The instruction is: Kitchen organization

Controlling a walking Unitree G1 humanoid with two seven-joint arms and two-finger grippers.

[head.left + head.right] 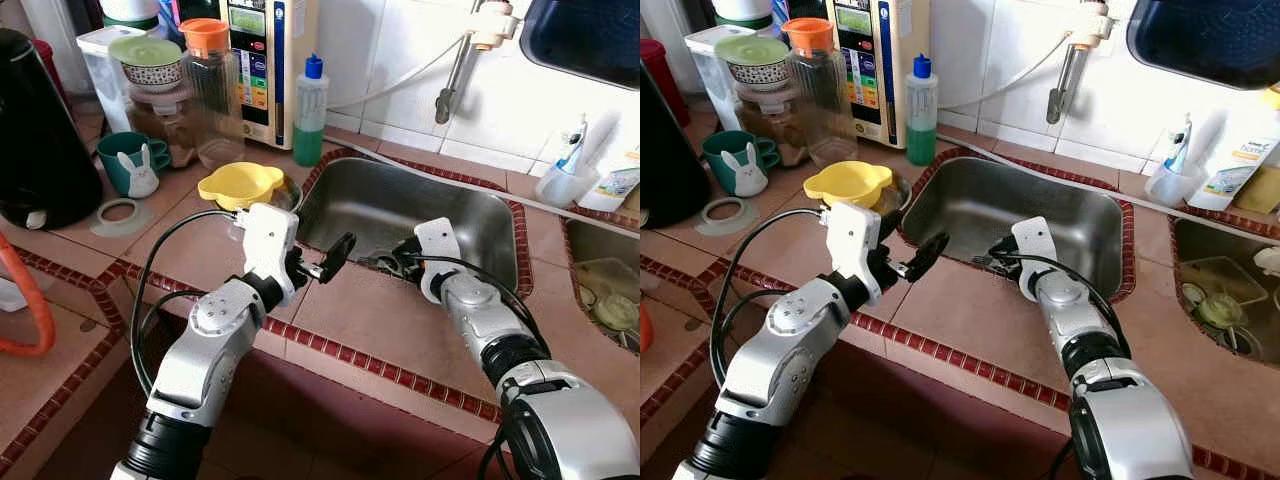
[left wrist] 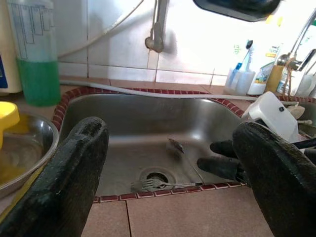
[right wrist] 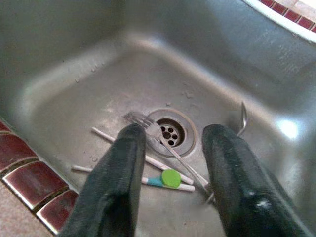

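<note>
A steel sink (image 1: 380, 200) is set into the tiled counter. On its floor a fork (image 3: 163, 138) lies across the drain (image 3: 170, 132), beside two white sticks (image 3: 103, 134) and a green and blue piece (image 3: 171, 178). A spoon (image 3: 243, 118) rests nearer the sink's wall. My right gripper (image 3: 175, 133) is open inside the sink, its fingers straddling the fork from above without touching it. My left gripper (image 1: 335, 258) is open and holds nothing, level with the sink's near left rim and pointing across the basin.
A yellow bowl (image 1: 240, 183) sits in a steel bowl left of the sink. Behind stand a green soap bottle (image 1: 310, 110), jars, a teal mug (image 1: 130, 163) and a black kettle (image 1: 35, 130). A faucet (image 1: 455, 70) hangs over the sink; a second basin (image 1: 600, 280) lies right.
</note>
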